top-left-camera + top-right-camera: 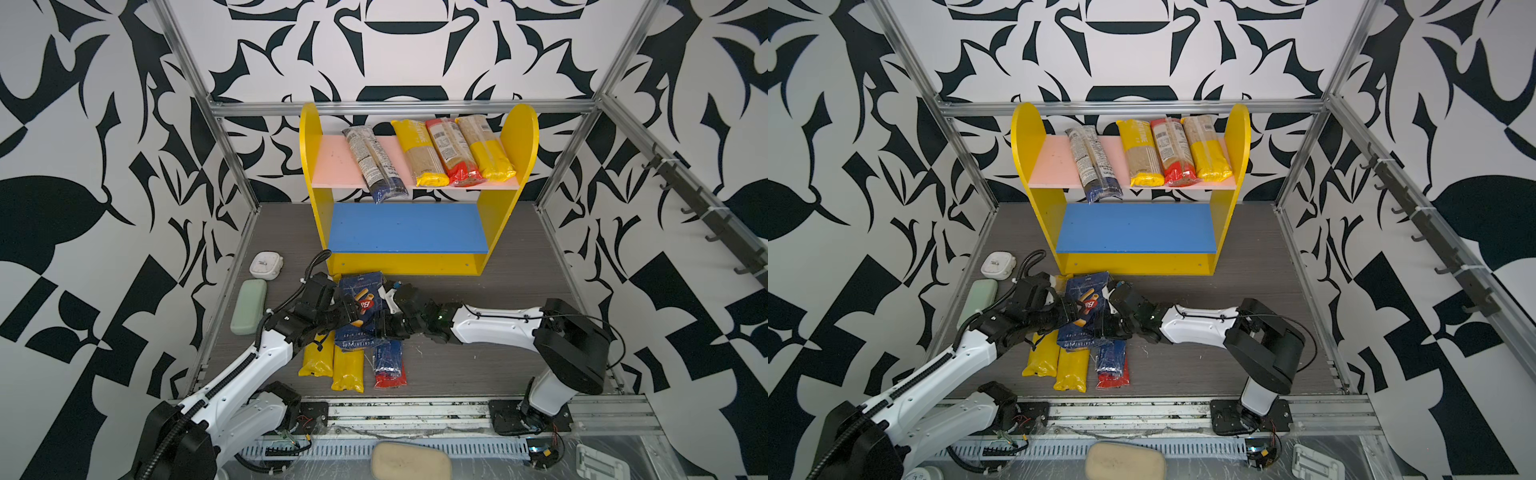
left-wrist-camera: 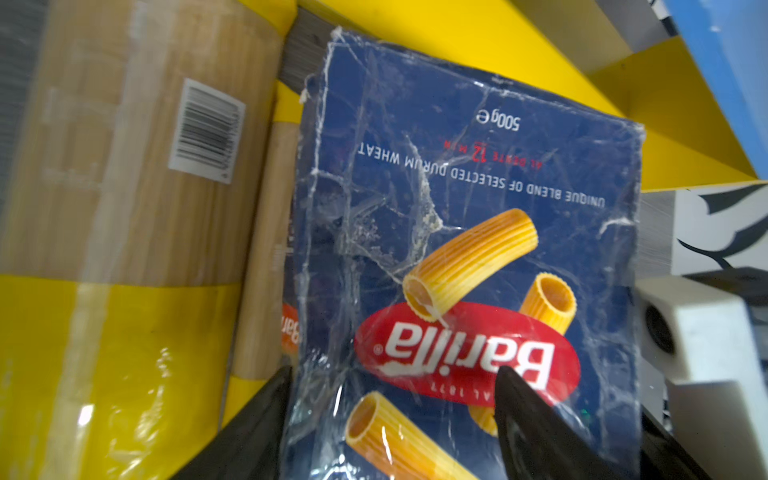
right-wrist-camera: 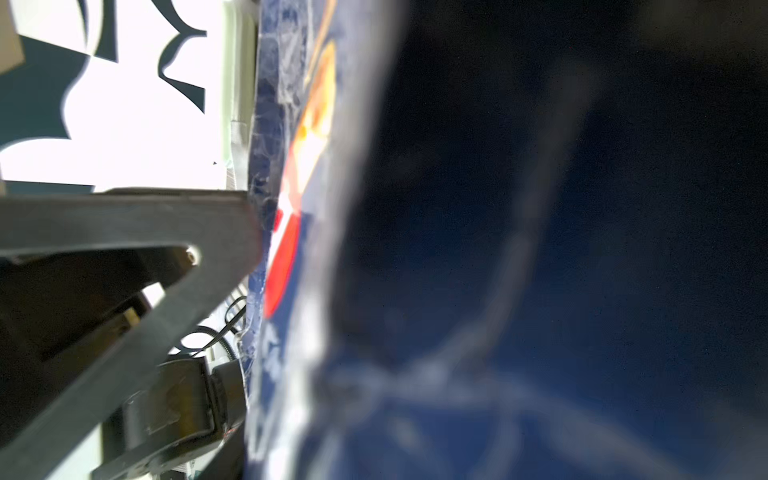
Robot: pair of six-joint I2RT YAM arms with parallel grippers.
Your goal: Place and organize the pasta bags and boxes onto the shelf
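Note:
A dark blue Barilla rigatoni pasta box [image 1: 360, 309] [image 1: 1082, 309] [image 2: 457, 199] is tilted up over the bags in front of the shelf [image 1: 309, 124] [image 1: 1021, 124]. My left gripper [image 1: 348, 309] [image 1: 1068, 311] [image 2: 395, 374] is open on its left side, one finger on the printed face. My right gripper [image 1: 385, 306] [image 1: 1106, 309] presses against the box's right edge. Its jaws are hidden, and the box [image 3: 540, 249] fills the right wrist view. Three bags [image 1: 349, 370] [image 1: 1071, 370] lie under the box. Several bags [image 1: 417, 153] [image 1: 1142, 153] lie on the pink upper board [image 1: 332, 162]. The blue lower board [image 1: 407, 228] is bare.
A pale green case [image 1: 248, 306] and a small white box [image 1: 267, 266] lie at the left edge of the table. A beige pad [image 1: 409, 461] sits in front of the arm bases. A rail of hooks [image 1: 706, 216] runs along the right frame.

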